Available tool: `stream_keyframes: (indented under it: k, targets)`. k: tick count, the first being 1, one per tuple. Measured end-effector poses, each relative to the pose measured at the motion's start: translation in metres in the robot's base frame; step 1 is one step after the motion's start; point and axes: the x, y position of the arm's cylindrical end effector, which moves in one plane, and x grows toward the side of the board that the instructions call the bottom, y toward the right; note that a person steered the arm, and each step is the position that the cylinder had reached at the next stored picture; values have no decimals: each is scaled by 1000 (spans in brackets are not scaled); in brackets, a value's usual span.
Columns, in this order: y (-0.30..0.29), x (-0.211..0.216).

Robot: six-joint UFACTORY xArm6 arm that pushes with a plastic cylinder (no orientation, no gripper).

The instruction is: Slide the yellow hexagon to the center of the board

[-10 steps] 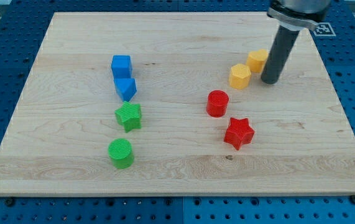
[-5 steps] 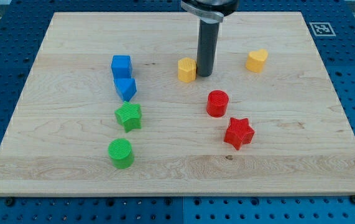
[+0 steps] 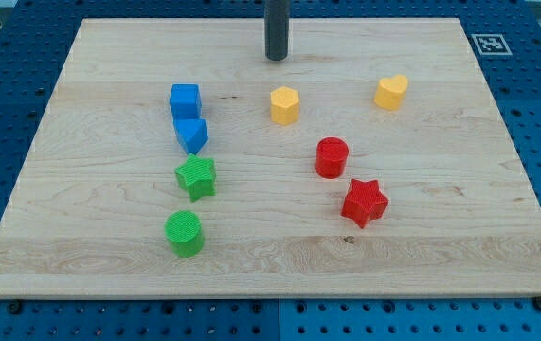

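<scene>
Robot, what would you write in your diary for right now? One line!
my tip: toward view's top, clear of blocks | yellow hexagon: near board center, untouched

My rod hangs upright from the view's top edge, dark and straight, with only its lower length in view. My tip [image 3: 277, 58] rests near the view's top, touching nothing.
</scene>
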Motion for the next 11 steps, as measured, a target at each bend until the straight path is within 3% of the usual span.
stream_keyframes:
  k: [2,3,4,8,11]
  targets:
    - [-20,0]
    - [-93,8]
    - [-102,14]
    - [-17,71]
    - [-12,90]
